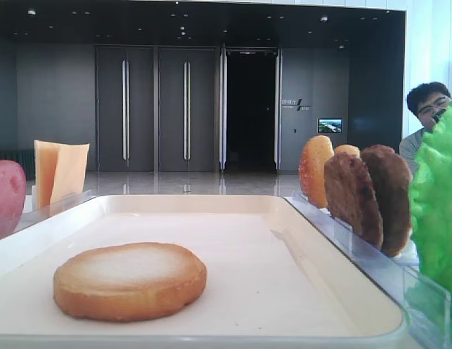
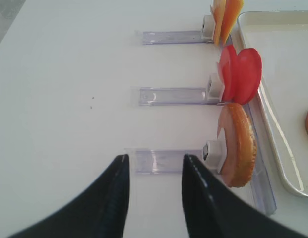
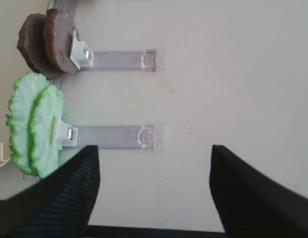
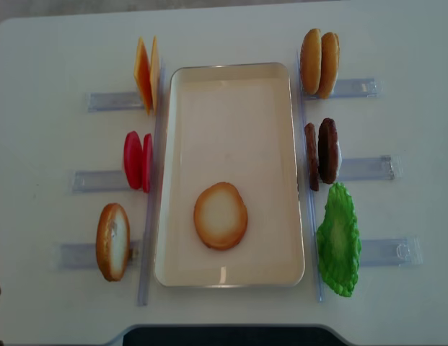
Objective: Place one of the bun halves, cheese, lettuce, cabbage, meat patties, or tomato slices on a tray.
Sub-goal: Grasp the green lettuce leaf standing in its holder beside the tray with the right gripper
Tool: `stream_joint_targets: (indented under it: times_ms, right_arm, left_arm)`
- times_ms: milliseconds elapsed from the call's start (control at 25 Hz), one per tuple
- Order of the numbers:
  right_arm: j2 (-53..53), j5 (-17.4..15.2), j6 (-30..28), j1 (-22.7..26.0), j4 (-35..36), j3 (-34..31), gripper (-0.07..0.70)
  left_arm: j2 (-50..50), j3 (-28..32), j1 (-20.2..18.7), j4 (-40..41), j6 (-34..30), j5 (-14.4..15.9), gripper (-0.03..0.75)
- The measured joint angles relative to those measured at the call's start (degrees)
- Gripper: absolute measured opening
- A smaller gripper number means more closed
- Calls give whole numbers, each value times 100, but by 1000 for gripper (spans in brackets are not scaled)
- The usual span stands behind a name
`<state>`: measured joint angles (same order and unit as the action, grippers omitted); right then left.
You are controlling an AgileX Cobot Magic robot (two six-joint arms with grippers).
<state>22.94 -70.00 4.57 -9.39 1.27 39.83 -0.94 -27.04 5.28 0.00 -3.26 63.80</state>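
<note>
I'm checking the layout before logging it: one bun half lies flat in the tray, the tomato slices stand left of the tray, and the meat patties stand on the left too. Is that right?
Not quite. The bun half does lie flat in the tray and the tomato slices stand to its left, but the meat patties stand on the right side of the tray, as the overhead exterior view shows.

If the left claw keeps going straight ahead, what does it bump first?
Probably the clear plastic holder strip just beyond the left gripper; the upright bun half stands off to its right. Depth is unclear.
</note>
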Motion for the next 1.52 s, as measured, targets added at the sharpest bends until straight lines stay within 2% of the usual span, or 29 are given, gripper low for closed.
stream_joint_targets:
  times_ms: [240,440,1160,1520]
  right_arm:
    - [1096,0,55,0,0,526,477]
    - [1538,0,55,0,0,642,477]
    - [1609,-10,59,0,2,642,477]
    - [1962,-10,-37,0,921,642,477]
  left_arm:
    - [0,0,0,0,0,0,245]
    - [0,0,0,0,0,-5,244]
    - [0,0,0,0,0,-5,244]
    - [0,0,0,0,0,-5,243]
